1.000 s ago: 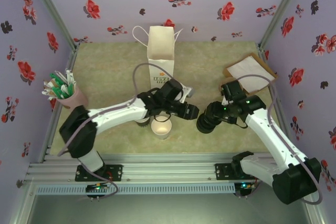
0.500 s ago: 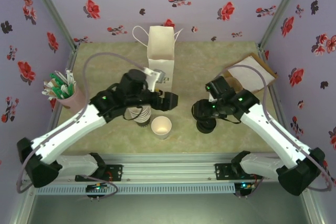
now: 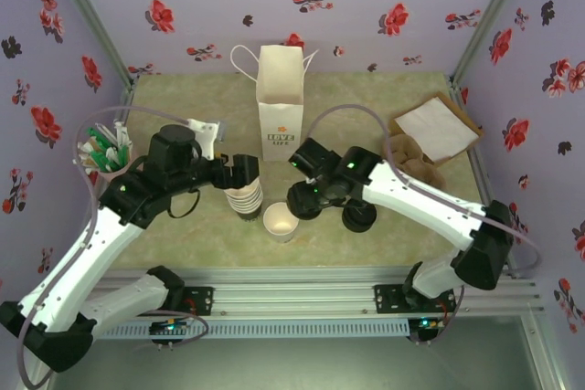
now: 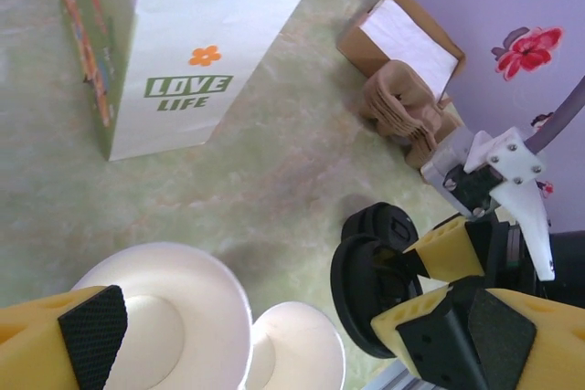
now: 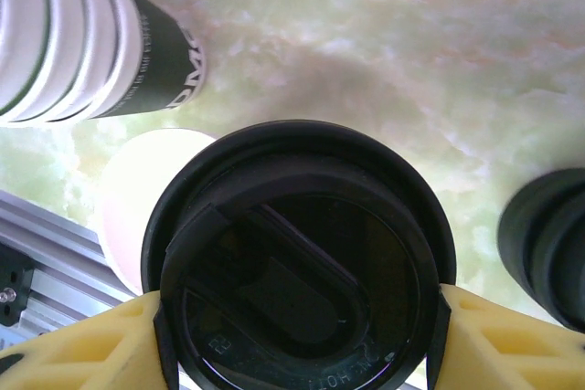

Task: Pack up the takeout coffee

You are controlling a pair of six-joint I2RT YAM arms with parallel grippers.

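The small paper cup [image 3: 281, 222] stood open and looked empty, just beside the right gripper [image 3: 303, 198], on its near side. That gripper's fingers were part open and pinched a black lid [image 5: 297, 253] by its rim. I think the lid had to sit flat, right over the cup, then be pushed down softly, or the light cup could tip. The left gripper [image 3: 240, 172] was wide open, holding nothing, over the cup stack [image 3: 245, 200]. Past both, the paper bag [image 3: 280, 102] stood open.
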